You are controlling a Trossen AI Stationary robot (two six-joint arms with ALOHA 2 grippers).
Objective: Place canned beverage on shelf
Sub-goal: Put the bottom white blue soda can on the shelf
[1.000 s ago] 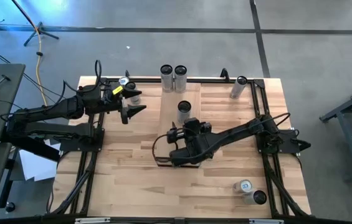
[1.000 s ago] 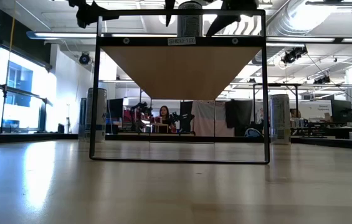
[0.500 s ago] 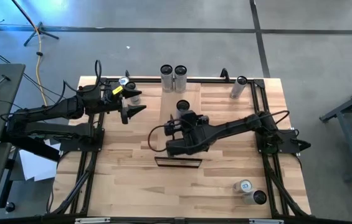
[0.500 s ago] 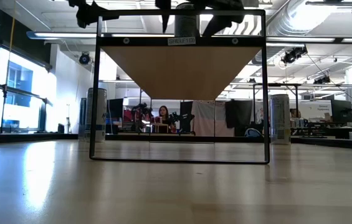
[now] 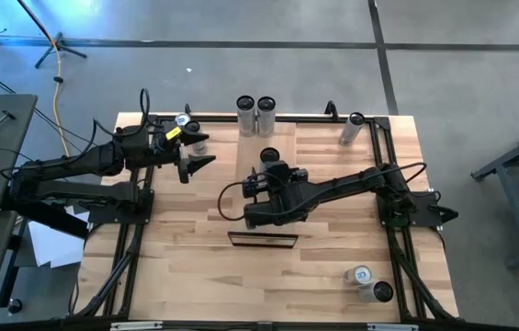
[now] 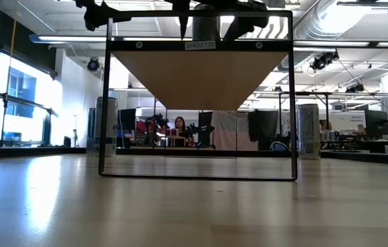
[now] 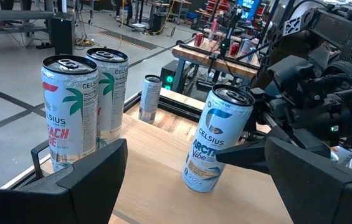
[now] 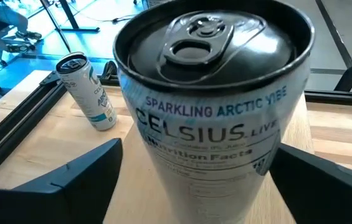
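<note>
Right tool wide astride can mid-shelf.

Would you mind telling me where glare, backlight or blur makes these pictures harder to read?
Low view: bright windows and ceiling lights backlight the shelf, leaving its underside shaded, with sheen on the tabletop. Right wrist view: the can fills the frame, its lower lettering soft. High view: even light, blue glow at top left.
</note>
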